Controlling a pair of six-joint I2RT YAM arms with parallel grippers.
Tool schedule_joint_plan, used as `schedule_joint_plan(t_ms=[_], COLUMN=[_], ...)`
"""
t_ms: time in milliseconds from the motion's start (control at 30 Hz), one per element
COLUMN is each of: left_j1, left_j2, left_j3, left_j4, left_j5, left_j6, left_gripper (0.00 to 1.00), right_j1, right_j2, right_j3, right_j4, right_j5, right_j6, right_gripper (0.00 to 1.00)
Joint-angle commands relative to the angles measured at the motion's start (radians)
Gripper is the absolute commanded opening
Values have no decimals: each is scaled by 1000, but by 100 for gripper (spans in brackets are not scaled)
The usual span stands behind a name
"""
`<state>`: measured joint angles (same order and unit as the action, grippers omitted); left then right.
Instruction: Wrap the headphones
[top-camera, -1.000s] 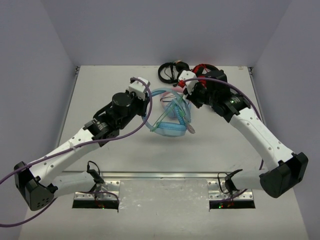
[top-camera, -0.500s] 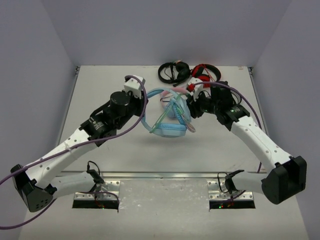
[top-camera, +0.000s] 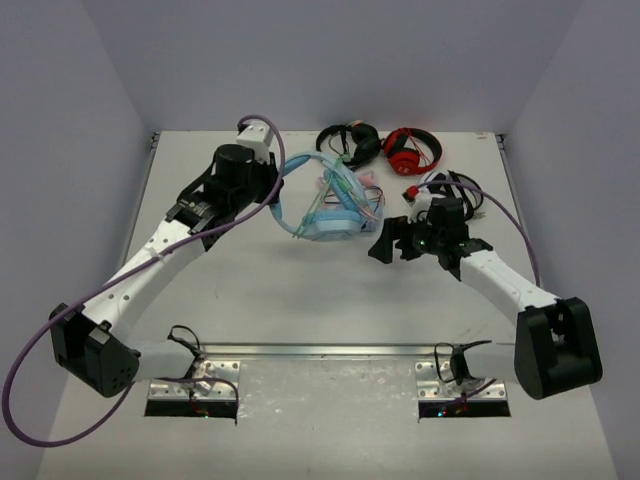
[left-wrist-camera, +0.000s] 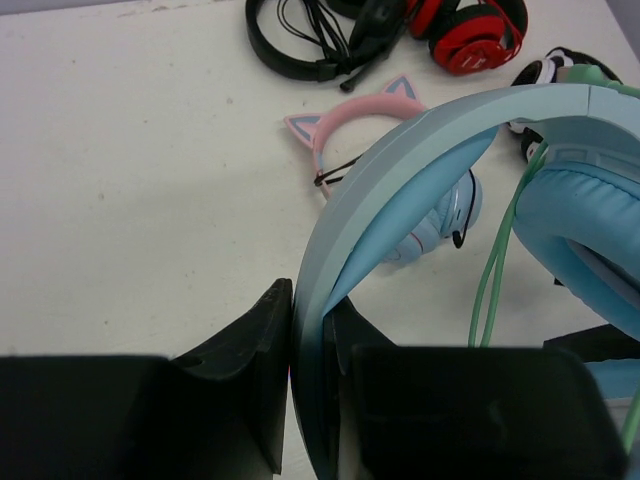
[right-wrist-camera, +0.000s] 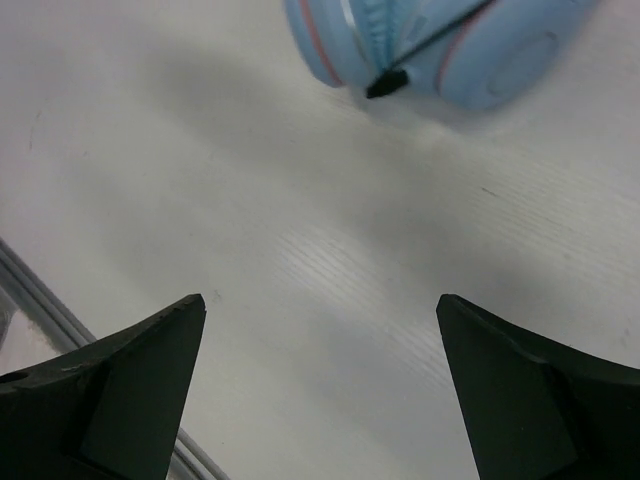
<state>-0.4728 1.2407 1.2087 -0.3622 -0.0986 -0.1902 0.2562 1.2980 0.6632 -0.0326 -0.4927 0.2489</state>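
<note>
Nearest me, my right gripper (top-camera: 379, 247) gapes wide and empty over the table (top-camera: 300, 300). Beyond it, the left gripper (left-wrist-camera: 310, 330) is clamped on the headband (left-wrist-camera: 420, 140) of the light blue headphones (top-camera: 330, 212), with the green cable (left-wrist-camera: 490, 290) strung across the cups. I'd keep that pinch firm so the loops stay taut. A second ago the right gripper was closed beside the cups. It has since backed off, and the headphones sit farther back.

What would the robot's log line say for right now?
left tool: shut on headphones headband | right tool: open, holding nothing, over table | green cable: runs beside ear cup
</note>
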Motion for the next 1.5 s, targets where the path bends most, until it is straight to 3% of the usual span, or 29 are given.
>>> schedule_joint_plan(t_ms=[0,267,433,633,733,833,900,1100,1333,1467], left_j1=[9,161,252,322,411,531,569,588,589,566], left_j2=[14,137,249,431,575,719,781,968,1118,1224], left_j3=[92,144,196,314,435,532,543,739,923,1034], left_j4=[95,92,103,157,95,51,23,-181,-388,-464], left_j5=[79,71,135,296,527,1015,1123,1007,1135,1156], left_j6=[27,-18,-6,184,332,430,529,826,1101,1150], left_gripper=[0,0,0,0,0,0,0,0,6,9], right_j1=[-87,-135,-135,-135,-133,-136,-133,-81,-72,-64], right_j2=[-77,-167,-388,-568,-615,-667,-695,-831,-826,-812], right_j3=[-36,53,-45,-128,-139,-165,-181,-203,-241,-221], right_j4=[-5,-384,-374,-378,-412,-418,-426,-463,-443,-448], right_j5=[147,273,208,94,20,-76,-214,-219,-288,-270], right_j6=[212,300,293,268,251,259,239,214,214,202], right_gripper=[99,99,99,99,99,99,99,99,99,99])
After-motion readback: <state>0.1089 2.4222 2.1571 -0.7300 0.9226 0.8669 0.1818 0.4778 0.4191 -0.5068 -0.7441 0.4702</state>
